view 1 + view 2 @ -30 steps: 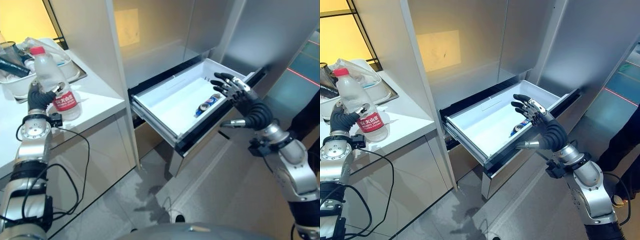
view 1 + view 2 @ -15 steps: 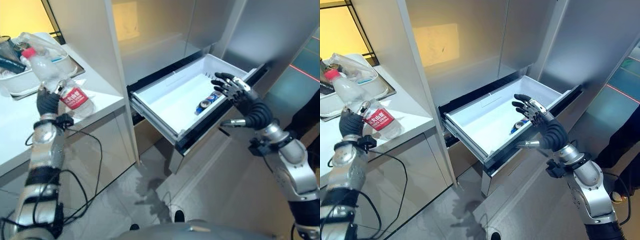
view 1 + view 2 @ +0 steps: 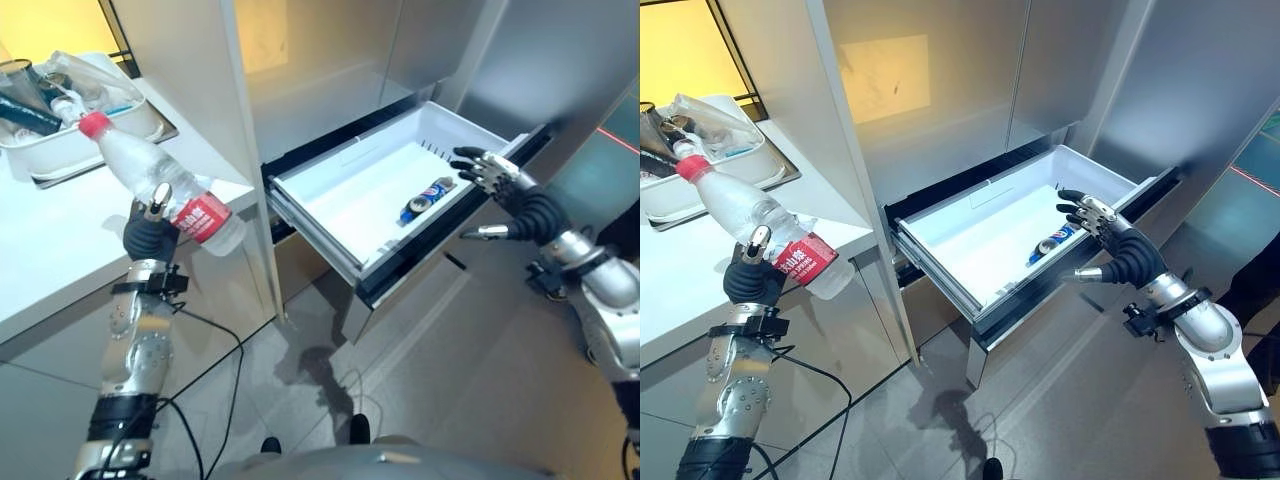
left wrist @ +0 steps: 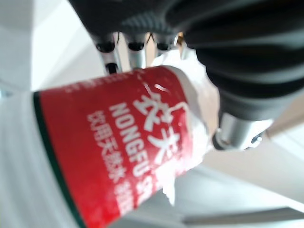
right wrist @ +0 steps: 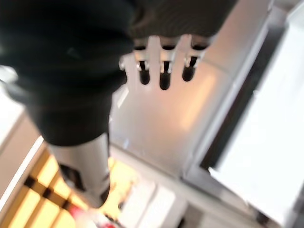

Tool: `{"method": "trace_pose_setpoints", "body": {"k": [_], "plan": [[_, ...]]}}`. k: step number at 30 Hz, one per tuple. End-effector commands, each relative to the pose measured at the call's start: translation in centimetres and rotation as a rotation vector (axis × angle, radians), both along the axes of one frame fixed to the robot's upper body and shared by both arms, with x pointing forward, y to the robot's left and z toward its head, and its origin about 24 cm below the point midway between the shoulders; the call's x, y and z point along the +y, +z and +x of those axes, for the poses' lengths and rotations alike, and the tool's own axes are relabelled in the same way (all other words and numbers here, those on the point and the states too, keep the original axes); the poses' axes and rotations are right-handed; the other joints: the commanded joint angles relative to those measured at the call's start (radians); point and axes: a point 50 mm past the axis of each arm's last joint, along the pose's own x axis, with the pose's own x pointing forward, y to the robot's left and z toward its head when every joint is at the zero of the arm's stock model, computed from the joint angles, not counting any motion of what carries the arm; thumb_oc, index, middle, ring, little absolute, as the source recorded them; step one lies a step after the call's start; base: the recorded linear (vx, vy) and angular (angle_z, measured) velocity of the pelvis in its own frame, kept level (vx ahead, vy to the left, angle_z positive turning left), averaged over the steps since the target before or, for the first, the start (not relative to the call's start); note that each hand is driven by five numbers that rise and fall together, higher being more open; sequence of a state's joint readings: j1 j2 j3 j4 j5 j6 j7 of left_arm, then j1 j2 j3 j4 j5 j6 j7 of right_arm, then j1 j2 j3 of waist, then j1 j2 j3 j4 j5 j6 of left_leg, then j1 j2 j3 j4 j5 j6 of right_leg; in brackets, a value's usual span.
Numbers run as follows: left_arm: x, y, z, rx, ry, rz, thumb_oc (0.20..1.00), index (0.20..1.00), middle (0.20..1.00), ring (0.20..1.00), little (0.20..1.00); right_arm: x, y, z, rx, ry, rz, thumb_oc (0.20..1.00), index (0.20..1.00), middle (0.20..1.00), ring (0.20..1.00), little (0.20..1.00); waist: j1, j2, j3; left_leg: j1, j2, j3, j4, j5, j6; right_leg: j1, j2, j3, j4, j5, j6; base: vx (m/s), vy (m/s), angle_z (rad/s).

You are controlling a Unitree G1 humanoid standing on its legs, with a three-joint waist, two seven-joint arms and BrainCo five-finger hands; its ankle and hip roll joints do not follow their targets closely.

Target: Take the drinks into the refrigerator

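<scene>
I've lifted the water bottle [image 3: 762, 225] off the worktop [image 3: 680, 280] toward the drawer [image 3: 980, 240]; left hand [image 3: 752, 275] grips its middle, tilted. Right hand [image 3: 1110, 245] hovers spread at the drawer's rim. A can [image 3: 1052, 243] lies inside. My worry: the bottle slipping mid-swing.

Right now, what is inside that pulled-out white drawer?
One blue can lies on its side on the drawer floor; the part under the cabinet is hidden.

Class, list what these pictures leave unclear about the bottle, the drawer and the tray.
- Water bottle: how full; clear plastic, eye views.
- Can in the drawer: its print is too small.
- Tray on the counter: contents cut off by the edge.
</scene>
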State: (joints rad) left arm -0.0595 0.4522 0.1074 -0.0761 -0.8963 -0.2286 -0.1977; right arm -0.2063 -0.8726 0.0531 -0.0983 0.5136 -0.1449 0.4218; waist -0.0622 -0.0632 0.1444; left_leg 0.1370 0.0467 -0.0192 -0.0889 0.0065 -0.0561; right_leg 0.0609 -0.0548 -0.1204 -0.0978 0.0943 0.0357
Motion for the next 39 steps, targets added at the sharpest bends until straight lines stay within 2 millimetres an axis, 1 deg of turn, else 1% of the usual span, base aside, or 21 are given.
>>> {"method": "trace_pose_setpoints", "body": {"k": [1, 2, 4, 5, 6, 7, 9, 10, 14, 16, 18, 21, 23, 24, 27, 30, 33, 34, 39], "plan": [[-1.8, 6.1, -0.4, -0.292, -0.131, 0.157, 0.200, 0.200, 0.200, 0.200, 0.200, 1.4, 2.6, 1.8, 0.014, 0.121, 0.048, 1.000, 1.000, 1.000, 1.000, 1.000, 0.029, -0.021, -0.060, 0.001, -0.051, -0.026, 0.020, -0.077, 0.047, 0.076, -0.022, -0.008, 0.039, -0.126, 0.040, 0.00, 0.000, 0.00], [-2.1, 6.1, -0.6, -0.291, -0.146, 0.166, 0.200, 0.200, 0.200, 0.200, 0.200, 2.2, 2.3, 2.3, 0.070, 0.162, 0.041, 1.000, 1.000, 1.000, 1.000, 1.000, 0.031, -0.020, -0.060, 0.002, -0.052, -0.024, 0.021, -0.077, 0.047, 0.076, -0.022, -0.007, 0.040, -0.126, 0.040, 0.00, 0.000, 0.00], [-2.3, 6.1, -0.6, -0.288, -0.170, 0.175, 0.200, 0.200, 0.200, 0.200, 0.200, 3.6, 2.1, 2.5, 0.147, 0.250, 0.013, 1.000, 1.000, 1.000, 1.000, 1.000, 0.031, -0.018, -0.060, 0.001, -0.051, -0.020, 0.022, -0.077, 0.046, 0.075, -0.021, -0.006, 0.041, -0.126, 0.039, 0.00, -0.003, -0.02], [-3.0, 6.3, -0.8, -0.296, -0.200, 0.237, 0.200, 0.200, 0.200, 0.200, 0.200, 5.0, 0.8, 2.7, 0.275, 0.327, 0.038, 1.000, 1.000, 1.000, 1.000, 1.000, 0.034, -0.017, -0.058, 0.003, -0.050, -0.018, 0.023, -0.078, 0.044, 0.076, -0.021, -0.005, 0.042, -0.126, 0.038, 0.00, 0.000, 0.00], [-2.9, 6.3, -0.8, -0.297, -0.198, 0.237, 0.200, 0.200, 0.200, 0.200, 0.200, 5.0, 0.8, 2.7, 0.275, 0.329, 0.037, 1.000, 1.000, 1.000, 1.000, 1.000, 0.032, -0.016, -0.058, 0.003, -0.050, -0.018, 0.023, -0.078, 0.044, 0.077, -0.020, -0.005, 0.043, -0.127, 0.038, 0.00, 0.000, 0.00], [-3.2, 6.8, -1.1, -0.323, -0.204, 0.298, 0.200, 0.200, 0.200, 0.200, 0.200, 6.5, 0.8, 2.2, 0.339, 0.437, 0.003, 1.000, 1.000, 1.000, 1.000, 1.000, 0.033, -0.015, -0.056, 0.004, -0.049, -0.017, 0.025, -0.078, 0.043, 0.075, -0.020, -0.005, 0.046, -0.129, 0.038, 0.00, 0.000, 0.00], [-3.3, 6.3, -0.9, -0.302, -0.221, 0.290, 0.200, 0.200, 0.200, 0.200, 0.200, 7.4, 0.6, 1.9, 0.383, 0.494, -0.001, 1.000, 1.000, 1.000, 1.000, 1.000, 0.031, -0.012, -0.052, 0.002, -0.048, -0.017, 0.028, -0.079, 0.042, 0.073, -0.020, -0.006, 0.051, -0.132, 0.038, 0.00, 0.000, 0.00], [-3.3, 6.3, -0.9, -0.302, -0.220, 0.290, 0.200, 0.200, 0.200, 0.200, 0.200, 7.5, 0.6, 1.9, 0.383, 0.495, -0.002, 1.000, 1.000, 1.000, 1.000, 1.000, 0.030, -0.012, -0.052, 0.002, -0.048, -0.017, 0.029, -0.079, 0.042, 0.072, -0.020, -0.006, 0.051, -0.132, 0.038, 0.00, 0.000, 0.00], [-3.7, 6.9, -1.1, -0.331, -0.228, 0.370, 0.200, 0.200, 0.200, 0.200, 0.200, 8.7, 0.1, 1.3, 0.420, 0.558, 0.026, 1.000, 1.000, 1.000, 1.000, 1.000, 0.031, -0.006, -0.045, -0.001, -0.046, -0.014, 0.036, -0.083, 0.043, 0.066, -0.020, -0.005, 0.058, -0.135, 0.039, 0.00, 0.000, 0.00], [-4.0, 7.3, -0.9, -0.347, -0.236, 0.407, 0.200, 0.200, 0.200, 0.200, 0.200, 9.6, -0.3, 0.8, 0.454, 0.611, 0.040, 1.000, 1.000, 1.000, 1.000, 1.000, 0.030, -0.003, -0.044, -0.001, -0.044, -0.011, 0.037, -0.084, 0.043, 0.065, -0.019, -0.003, 0.059, -0.136, 0.039, 0.00, 0.000, 0.00], [-4.2, 7.3, -0.8, -0.348, -0.249, 0.407, 0.200, 0.200, 0.200, 0.200, 0.200, 10.2, -0.6, 0.5, 0.475, 0.634, 0.082, 1.000, 1.000, 1.000, 1.000, 1.000, 0.028, 0.000, -0.042, -0.001, -0.043, -0.007, 0.037, -0.084, 0.042, 0.065, -0.019, -0.001, 0.060, -0.138, 0.039, 0.01, -0.001, -0.03], [-4.8, 7.4, -0.6, -0.351, -0.256, 0.456, 0.200, 0.200, 0.200, 0.200, 0.200, 11.9, -1.1, -0.7, 0.530, 0.731, 0.142, 1.000, 1.000, 1.000, 1.000, 1.000, 0.023, 0.004, -0.040, 0.000, -0.041, -0.006, 0.037, -0.086, 0.042, 0.065, -0.018, 0.004, 0.059, -0.140, 0.039, 0.01, -0.002, -0.03], [-4.8, 7.5, -0.6, -0.358, -0.252, 0.481, 0.200, 0.200, 0.200, 0.200, 0.200, 12.2, -1.0, -0.9, 0.532, 0.744, 0.163, 1.000, 1.000, 1.000, 1.000, 1.000, 0.022, 0.005, -0.039, 0.000, -0.040, -0.005, 0.038, -0.086, 0.042, 0.065, -0.018, 0.007, 0.058, -0.139, 0.039, 0.01, 0.001, -0.04], [-5.0, 7.7, -0.6, -0.367, -0.259, 0.502, 0.200, 0.200, 0.200, 0.200, 0.200, 12.6, -1.0, -1.2, 0.537, 0.769, 0.201, 1.000, 1.000, 1.000, 1.000, 1.000, 0.021, 0.007, -0.038, 0.001, -0.039, -0.004, 0.038, -0.087, 0.042, 0.064, -0.017, 0.008, 0.057, -0.139, 0.039, 0.01, 0.004, -0.04], [-5.1, 7.8, -0.4, -0.365, -0.265, 0.512, 0.200, 0.200, 0.200, 0.200, 0.200, 13.8, -1.0, -1.8, 0.562, 0.833, 0.224, 1.000, 1.000, 1.000, 1.000, 1.000, 0.021, 0.010, -0.037, 0.002, -0.039, 0.000, 0.038, -0.088, 0.043, 0.061, -0.015, 0.012, 0.057, -0.139, 0.040, 0.01, 0.004, -0.07], [-5.2, 7.6, -0.3, -0.347, -0.293, 0.537, 0.200, 0.200, 0.200, 0.200, 0.200, 14.4, -0.9, -1.8, 0.563, 0.856, 0.266, 1.000, 1.000, 1.000, 1.000, 1.000, 0.021, 0.012, -0.034, 0.002, -0.038, 0.004, 0.039, -0.088, 0.044, 0.059, -0.014, 0.014, 0.056, -0.139, 0.040, 0.00, 0.000, -0.01], [-5.6, 7.5, -0.1, -0.333, -0.332, 0.558, 0.200, 0.200, 0.200, 0.200, 0.200, 14.9, -1.1, -1.4, 0.568, 0.844, 0.311, 1.000, 1.000, 1.000, 1.000, 1.000, 0.022, 0.012, -0.034, 0.002, -0.038, 0.007, 0.039, -0.089, 0.044, 0.058, -0.014, 0.017, 0.055, -0.138, 0.041, 0.00, 0.000, 0.00], [-5.9, 7.5, 0.0, -0.333, -0.359, 0.564, 0.200, 0.200, 0.200, 0.200, 0.200, 15.6, -0.9, -1.4, 0.573, 0.868, 0.319, 1.000, 1.000, 1.000, 1.000, 1.000, 0.021, 0.014, -0.035, 0.004, -0.037, 0.008, 0.037, -0.090, 0.044, 0.057, -0.013, 0.019, 0.053, -0.139, 0.041, 0.00, 0.000, 0.00], [-6.6, 7.1, 0.4, -0.317, -0.399, 0.563, 0.200, 0.200, 0.200, 0.200, 0.200, 16.4, -1.3, -1.9, 0.611, 0.909, 0.319, 1.000, 1.000, 1.000, 1.000, 1.000, 0.016, 0.014, -0.037, 0.008, -0.037, 0.009, 0.037, -0.092, 0.044, 0.063, -0.014, 0.022, 0.054, -0.141, 0.040, 0.02, 0.000, -0.04]]}}
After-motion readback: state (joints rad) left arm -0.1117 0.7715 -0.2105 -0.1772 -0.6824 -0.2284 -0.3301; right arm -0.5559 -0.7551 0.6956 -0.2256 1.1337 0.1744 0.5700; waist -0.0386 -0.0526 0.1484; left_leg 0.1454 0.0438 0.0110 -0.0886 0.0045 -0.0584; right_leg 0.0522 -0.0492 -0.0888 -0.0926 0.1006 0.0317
